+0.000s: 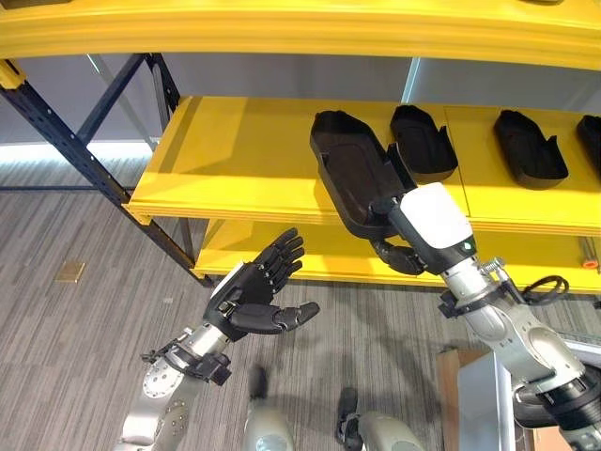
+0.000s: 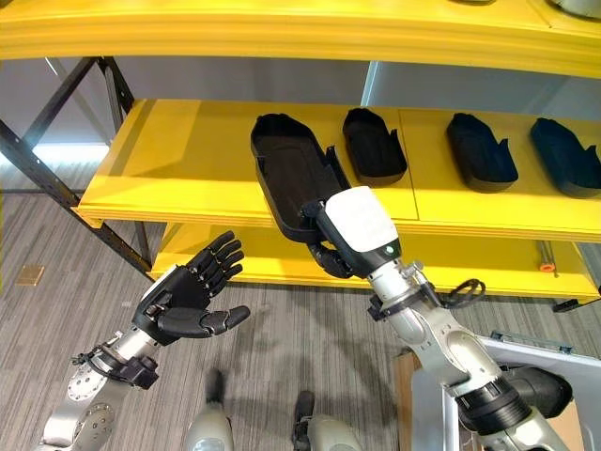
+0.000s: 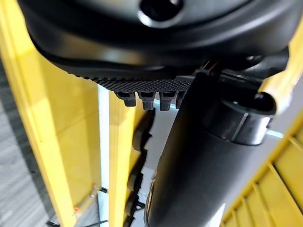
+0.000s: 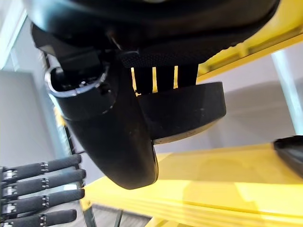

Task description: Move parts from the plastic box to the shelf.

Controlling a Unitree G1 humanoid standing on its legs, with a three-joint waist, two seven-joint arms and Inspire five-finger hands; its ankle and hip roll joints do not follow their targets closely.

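Gripping black part (image 1: 352, 178), right robot hand (image 1: 399, 256) mostly visible.

Count, taking the yellow shelf (image 1: 235, 160) as landmark: four black moulded parts on or at its middle level. One large part (image 1: 352, 178) overhangs the shelf's front edge; three smaller parts lie further along the same level toward the robot's right, the first (image 1: 423, 141) just beside the large one, the second (image 1: 529, 147) near it, the third (image 2: 571, 156) beyond that. Two robot hands below the shelf front: left hand (image 1: 254, 293), right hand (image 1: 404, 256).
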